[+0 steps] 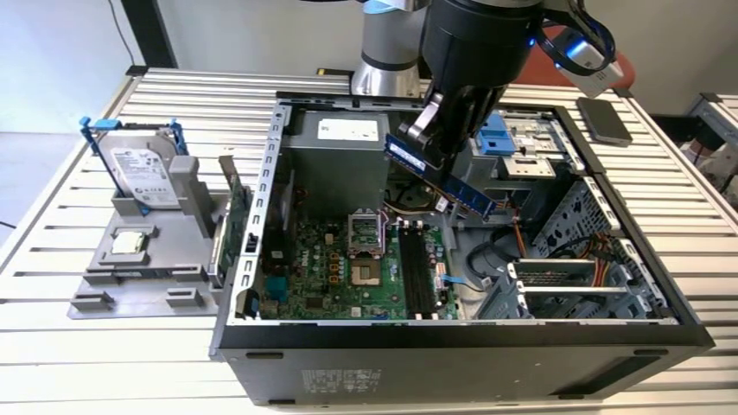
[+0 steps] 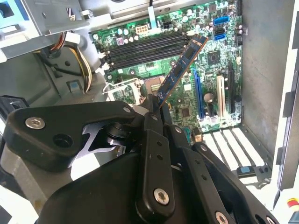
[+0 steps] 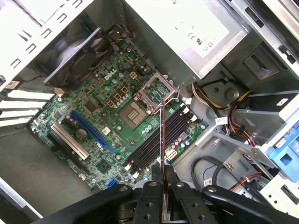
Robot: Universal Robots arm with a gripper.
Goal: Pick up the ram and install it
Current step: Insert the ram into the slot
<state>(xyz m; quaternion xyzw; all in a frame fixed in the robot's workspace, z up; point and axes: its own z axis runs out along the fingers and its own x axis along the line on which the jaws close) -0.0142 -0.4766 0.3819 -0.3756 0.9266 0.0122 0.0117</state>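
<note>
Slatted worktop [image 1: 104, 380] carrying an open computer case [image 1: 461, 367] laid on its side. The motherboard [image 1: 334, 281] lies on the case floor, with the memory slots [image 2: 145, 46], which appear empty, beside the processor socket [image 1: 366, 275]. The claw [image 2: 153, 105] is closed tight on the middle of the ram [image 2: 180, 70]. The stick hangs tilted in the air above the board, apart from the slots; in the first wrist view it appears edge-on, at a clear angle to them. The ram is judged light, thin and stiff but fragile. It is best gripped across its 2 flat faces, clear of the contact edge, since bending or twisting would harm it.
</note>
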